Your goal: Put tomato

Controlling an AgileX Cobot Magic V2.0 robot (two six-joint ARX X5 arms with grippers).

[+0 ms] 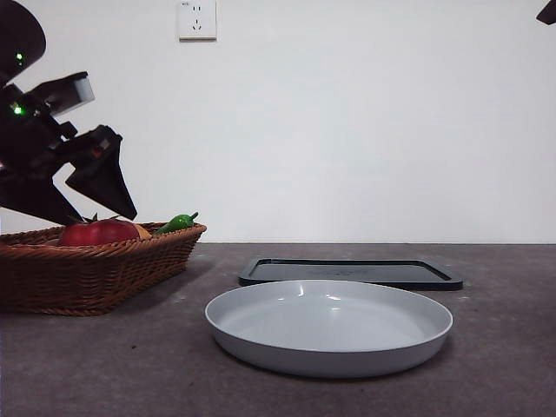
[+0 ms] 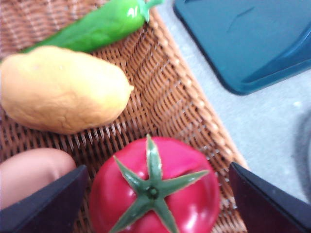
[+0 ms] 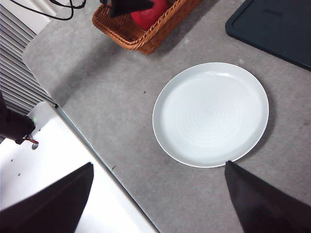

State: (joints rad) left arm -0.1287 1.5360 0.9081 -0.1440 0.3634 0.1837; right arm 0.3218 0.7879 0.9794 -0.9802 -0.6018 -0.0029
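Left gripper [image 2: 155, 206], jaws apart, hovers straddling the glossy round red tomato [image 2: 154, 189] lying in the brown wicker basket [image 2: 180, 92]; skin looks slick and firm, likely light, so grip across its widest middle below the green calyx.

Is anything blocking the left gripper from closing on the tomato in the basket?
Nothing visible is. The left gripper is open, one jaw on each side of the tomato, which lies uncovered in the basket; the yellow-orange fruit lies clear of it.
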